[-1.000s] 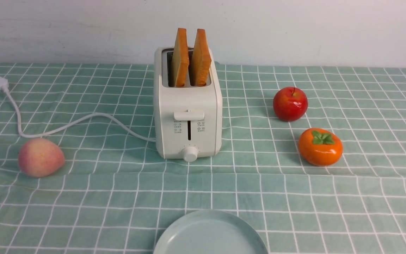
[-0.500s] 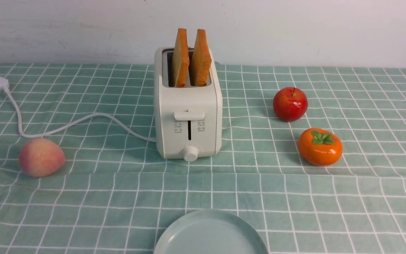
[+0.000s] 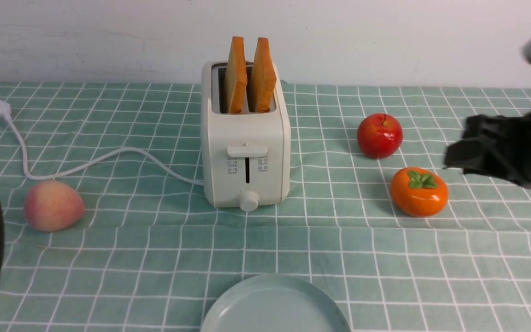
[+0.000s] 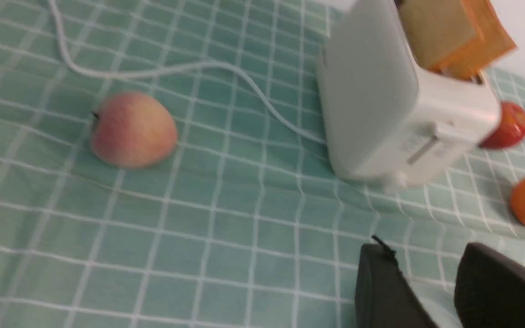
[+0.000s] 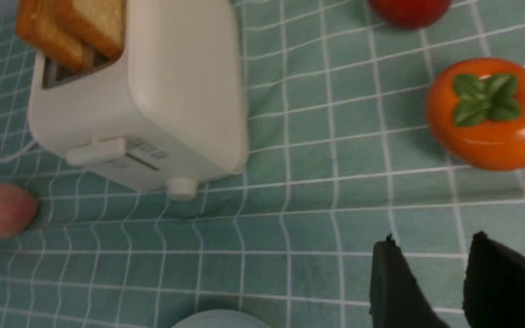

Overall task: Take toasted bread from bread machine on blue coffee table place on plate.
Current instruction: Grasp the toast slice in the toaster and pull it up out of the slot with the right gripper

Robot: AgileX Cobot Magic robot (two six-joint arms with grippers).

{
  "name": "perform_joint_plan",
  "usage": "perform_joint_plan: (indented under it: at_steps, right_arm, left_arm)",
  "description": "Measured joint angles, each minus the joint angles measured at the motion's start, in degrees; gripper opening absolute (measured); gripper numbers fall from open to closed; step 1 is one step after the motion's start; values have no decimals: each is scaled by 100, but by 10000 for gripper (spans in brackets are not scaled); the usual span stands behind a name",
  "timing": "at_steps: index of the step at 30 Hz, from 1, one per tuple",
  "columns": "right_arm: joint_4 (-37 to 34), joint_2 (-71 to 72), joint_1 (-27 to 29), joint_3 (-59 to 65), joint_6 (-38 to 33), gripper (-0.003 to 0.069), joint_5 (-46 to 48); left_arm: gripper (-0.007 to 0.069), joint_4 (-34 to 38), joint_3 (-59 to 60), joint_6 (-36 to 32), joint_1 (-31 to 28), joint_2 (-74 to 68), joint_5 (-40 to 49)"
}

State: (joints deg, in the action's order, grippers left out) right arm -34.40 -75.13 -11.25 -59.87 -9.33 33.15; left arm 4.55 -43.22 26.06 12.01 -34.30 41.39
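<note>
Jaws parted and empty, toast untouched.
The left gripper [image 4: 426, 255] and right gripper [image 5: 433, 239] gape, nothing held; the toasted bread [image 3: 262, 78] stands upright in the bread machine [image 3: 245, 138] on the blue coffee table [image 3: 155, 258]. Slices sit close, so a sloppy pinch could drag both; the right gripper could clip the apple [image 3: 379, 136] or persimmon [image 3: 418, 191]. Bare cloth leads to the plate [image 3: 274, 304].

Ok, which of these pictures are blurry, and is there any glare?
Front view: toaster sharp, right arm smeared at the edge, small glare spot on the red apple. Left wrist view: soft throughout, toast edges smeared. Right wrist view: mildly blurred, highlight on the persimmon.
</note>
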Motion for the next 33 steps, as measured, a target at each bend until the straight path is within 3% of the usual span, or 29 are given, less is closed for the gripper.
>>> perform_joint_plan:
  at_steps: [2,5,9,14,24,28,33]
  right_arm:
    - [-483,-709,-463,-659,-818,254,0]
    - [-564,-1309,-812,-1399,-1119,278,0]
    - [-24,-2480,-1225,-3124,-823,355,21]
    - [614,-3756,-1308,-4927,-239,417,87]
    - [744,-4676,-1302,-5652,-184,421,-300]
    - [744,-4807,-1302,-5658,-184,368,-440]
    - [717,-4779,-1308,-5669,-184,111,-422]
  left_arm:
    - [237,224,65,0,230,0,87]
    - [237,314,103,0,350,0,113]
    - [237,366,108,0,374,0,159]
    - [237,366,109,0,374,0,332]
    - [237,373,109,0,374,0,508]
    - [237,379,109,0,374,0,522]
    - [237,384,109,0,374,0,522]
